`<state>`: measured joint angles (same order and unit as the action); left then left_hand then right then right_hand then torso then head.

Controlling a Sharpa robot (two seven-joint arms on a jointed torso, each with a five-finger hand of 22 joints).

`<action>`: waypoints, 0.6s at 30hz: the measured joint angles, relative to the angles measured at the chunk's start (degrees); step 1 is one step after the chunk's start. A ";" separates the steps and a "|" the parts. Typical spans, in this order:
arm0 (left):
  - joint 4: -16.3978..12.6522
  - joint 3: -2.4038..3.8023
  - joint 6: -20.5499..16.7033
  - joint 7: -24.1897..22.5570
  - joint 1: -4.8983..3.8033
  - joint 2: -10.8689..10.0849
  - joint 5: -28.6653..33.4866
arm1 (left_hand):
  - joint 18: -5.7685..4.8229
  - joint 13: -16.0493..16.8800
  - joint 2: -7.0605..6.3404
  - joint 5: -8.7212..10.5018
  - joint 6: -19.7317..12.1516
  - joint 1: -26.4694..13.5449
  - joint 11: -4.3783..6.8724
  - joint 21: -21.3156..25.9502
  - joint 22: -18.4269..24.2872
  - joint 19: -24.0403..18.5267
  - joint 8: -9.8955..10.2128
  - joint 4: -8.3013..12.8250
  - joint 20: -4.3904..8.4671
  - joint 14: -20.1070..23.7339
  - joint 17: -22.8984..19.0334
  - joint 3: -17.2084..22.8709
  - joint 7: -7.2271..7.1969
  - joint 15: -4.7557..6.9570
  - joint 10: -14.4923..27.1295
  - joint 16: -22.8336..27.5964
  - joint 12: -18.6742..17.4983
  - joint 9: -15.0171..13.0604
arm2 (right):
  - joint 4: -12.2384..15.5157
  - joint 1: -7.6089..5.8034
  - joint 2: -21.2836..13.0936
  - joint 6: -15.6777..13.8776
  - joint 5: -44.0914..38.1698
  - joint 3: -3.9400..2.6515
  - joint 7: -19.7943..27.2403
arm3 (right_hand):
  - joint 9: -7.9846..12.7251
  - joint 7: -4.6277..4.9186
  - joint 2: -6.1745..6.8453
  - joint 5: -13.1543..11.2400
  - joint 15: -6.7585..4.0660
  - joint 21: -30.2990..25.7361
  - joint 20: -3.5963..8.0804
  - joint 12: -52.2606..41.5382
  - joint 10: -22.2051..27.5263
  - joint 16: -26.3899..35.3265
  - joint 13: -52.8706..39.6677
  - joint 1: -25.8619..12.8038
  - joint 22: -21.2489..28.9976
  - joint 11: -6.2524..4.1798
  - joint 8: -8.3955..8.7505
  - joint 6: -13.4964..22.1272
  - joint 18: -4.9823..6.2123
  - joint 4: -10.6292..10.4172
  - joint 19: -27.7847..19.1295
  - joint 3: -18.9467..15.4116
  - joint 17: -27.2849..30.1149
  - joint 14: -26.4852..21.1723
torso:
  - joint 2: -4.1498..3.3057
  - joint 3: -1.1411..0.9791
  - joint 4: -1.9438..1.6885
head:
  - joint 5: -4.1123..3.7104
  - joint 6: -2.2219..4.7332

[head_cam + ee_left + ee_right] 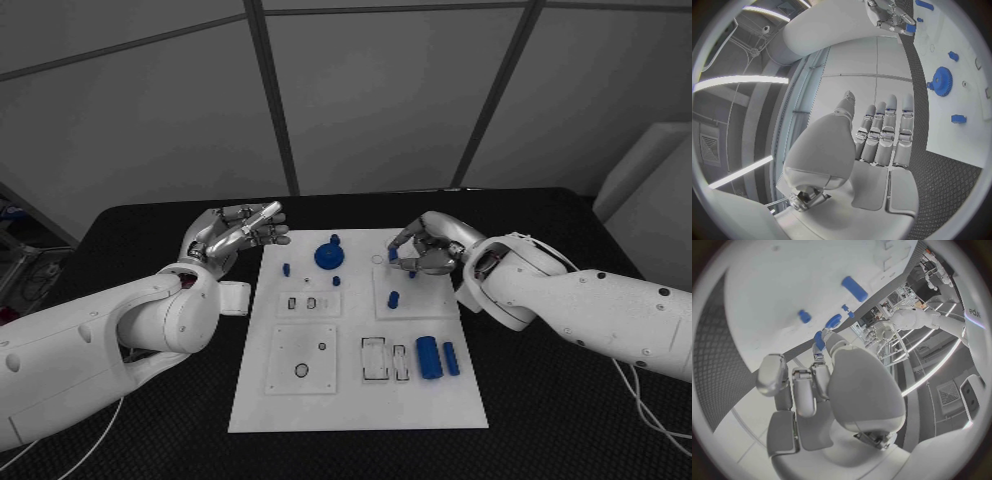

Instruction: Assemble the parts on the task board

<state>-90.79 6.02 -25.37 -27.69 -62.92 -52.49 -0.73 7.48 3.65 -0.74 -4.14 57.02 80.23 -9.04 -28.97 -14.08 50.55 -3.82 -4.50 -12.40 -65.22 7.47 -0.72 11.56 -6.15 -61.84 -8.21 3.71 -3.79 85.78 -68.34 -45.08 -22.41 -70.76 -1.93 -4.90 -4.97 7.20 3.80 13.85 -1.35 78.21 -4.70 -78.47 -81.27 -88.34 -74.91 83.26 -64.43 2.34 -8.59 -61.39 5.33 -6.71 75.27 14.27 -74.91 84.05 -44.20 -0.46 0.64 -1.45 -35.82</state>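
Black table (130,225) under white task board (361,400), blue gear (330,257) seated near its far edge. Right hand (420,250) pinching small blue peg (394,256) above board's far right, just picked up; now carrying it away. Left hand (235,232) spread, holding nothing, beside board

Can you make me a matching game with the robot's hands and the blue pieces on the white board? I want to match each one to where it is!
Things:
1. left hand
2. right hand
3. blue gear
4. big blue cylinder

Places or states:
A. lying at the near right of the task board
B. holding a small blue part
C. open, beside the board's left edge
D. on the far part of the board, between the hands

Pairs: 1-C, 2-B, 3-D, 4-A
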 measured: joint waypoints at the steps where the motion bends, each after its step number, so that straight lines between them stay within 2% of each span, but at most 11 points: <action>1: 0.03 0.00 0.00 0.01 0.00 0.03 0.00 | 0.00 0.00 0.00 0.00 0.00 0.00 0.00 0.00 0.00 0.00 0.00 0.00 0.00 0.00 0.00 0.00 0.00 0.00 0.00 0.00 0.00 0.00 | 0.41 0.00 0.73 0.00 -0.48 0.00 -0.23 | 0.00 0.00 0.37 0.92 0.00 0.00 0.00 0.00 -0.01 0.00 0.00 -0.37 0.00 -0.01 -0.05 0.00 0.00 0.08 0.00 0.07 0.00 0.00 | -0.02 0.00 -0.04 | 0.07 -0.12; 3: 0.11 0.00 0.00 0.01 0.00 0.12 0.00 | 0.00 0.00 0.00 0.00 0.00 0.00 0.00 0.00 0.00 0.00 0.00 0.00 0.00 0.00 0.00 0.00 0.00 0.00 0.00 0.00 0.00 0.00 | 1.03 0.00 2.23 0.02 -1.68 0.01 -0.63 | -0.01 0.00 0.72 1.76 0.00 0.00 0.00 -0.12 -0.21 0.00 0.00 -0.71 -0.03 -0.21 -0.33 0.00 0.00 0.09 0.00 0.09 0.00 0.00 | -0.04 0.03 -0.09 | 0.15 -0.26; 7: 0.21 0.00 0.01 0.02 0.00 0.25 0.00 | 0.00 0.00 0.00 0.00 0.00 0.00 0.00 0.00 0.00 0.00 0.00 0.00 0.00 0.00 0.00 0.00 0.00 0.00 0.00 0.00 0.00 0.00 | 2.10 0.01 5.11 0.06 -4.68 0.04 -1.28 | -0.04 0.10 0.92 1.79 0.00 0.24 0.00 -0.24 -0.21 0.00 0.00 -1.04 -0.08 -0.20 -0.53 -0.12 0.00 0.12 0.00 0.14 0.00 0.00 | -0.08 0.08 -0.18 | 0.55 -0.35; 15: 0.28 0.00 0.01 0.03 0.00 0.32 0.00 | 0.00 0.00 0.00 0.00 0.00 0.00 0.00 0.00 0.01 0.00 0.00 0.00 0.00 0.00 -0.01 0.00 0.00 0.00 0.00 0.00 0.00 0.00 | 2.61 0.04 8.69 0.16 -9.64 0.05 -3.04 | -0.07 0.20 0.78 1.79 -0.20 0.25 0.00 -0.24 -0.36 0.00 0.00 -1.79 -0.27 -0.35 -0.53 -0.22 0.00 -0.04 0.00 0.31 0.00 -0.21 | -0.09 0.05 -0.18 | 1.94 -0.65; 18: 0.42 0.00 0.01 0.04 0.00 0.36 0.00 | 0.00 0.00 0.00 0.00 0.00 0.00 0.00 0.00 0.01 0.00 0.00 0.00 0.00 0.00 -0.01 0.00 0.00 0.00 0.00 0.00 0.00 0.00 | 2.28 0.13 10.23 0.43 -10.98 0.05 -3.83 | -0.37 0.16 1.24 1.79 -0.40 0.25 0.21 -0.24 -0.42 0.00 0.00 -2.24 -0.27 -0.41 -0.53 -0.26 0.00 -0.04 0.21 0.31 0.00 -0.01 | -0.10 0.03 -0.13 | 2.37 -0.74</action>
<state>-90.38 6.02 -25.36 -27.65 -62.92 -52.14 -0.73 7.48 3.65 -0.74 -4.14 57.02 80.23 -9.04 -28.97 -14.08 50.55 -3.82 -4.50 -12.40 -65.22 7.46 -0.72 11.57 -6.15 -61.84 -8.21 3.71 -3.79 88.06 -68.22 -34.84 -21.97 -81.75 -1.88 -8.73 -5.34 7.36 5.04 15.64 -1.76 78.46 -4.49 -78.71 -81.69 -88.34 -74.91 81.02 -64.70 1.93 -9.12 -61.66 5.33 -6.75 75.48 14.58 -74.90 84.04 -44.31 -0.43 0.52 0.92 -36.56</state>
